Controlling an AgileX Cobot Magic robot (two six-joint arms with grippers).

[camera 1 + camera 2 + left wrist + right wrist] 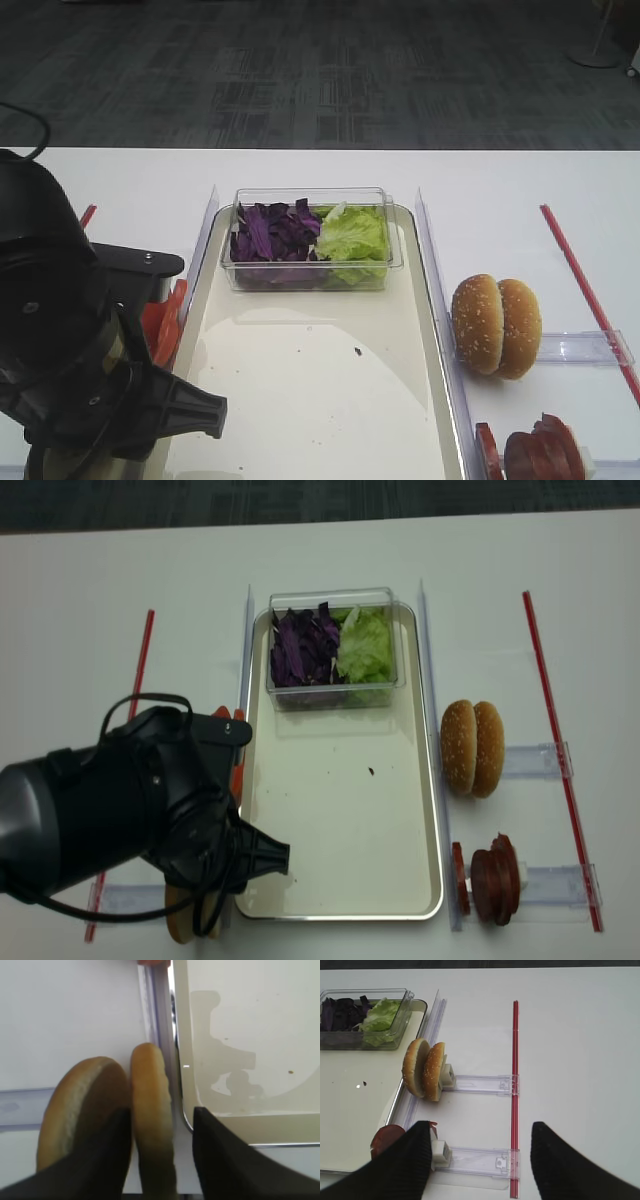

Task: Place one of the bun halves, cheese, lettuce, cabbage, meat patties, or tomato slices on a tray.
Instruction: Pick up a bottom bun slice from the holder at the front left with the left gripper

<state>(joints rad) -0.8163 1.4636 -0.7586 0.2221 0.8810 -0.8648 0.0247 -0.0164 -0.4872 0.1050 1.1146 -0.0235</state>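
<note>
bun halves (150,1125) are standing on edge just left of the tray (240,1010), and the left gripper (162,1152) has its fingers either side of the inner one, jaws partly closed but can't tell if it's gripping. right gripper (480,1160) hangs partly open, holding nothing.

We saw a white counter (90,590) carrying the long cream tray (340,870) at its middle, two red strips (545,680) well apart on either side, and clear plastic racks (535,760) just beside the tray's right rim.
</note>
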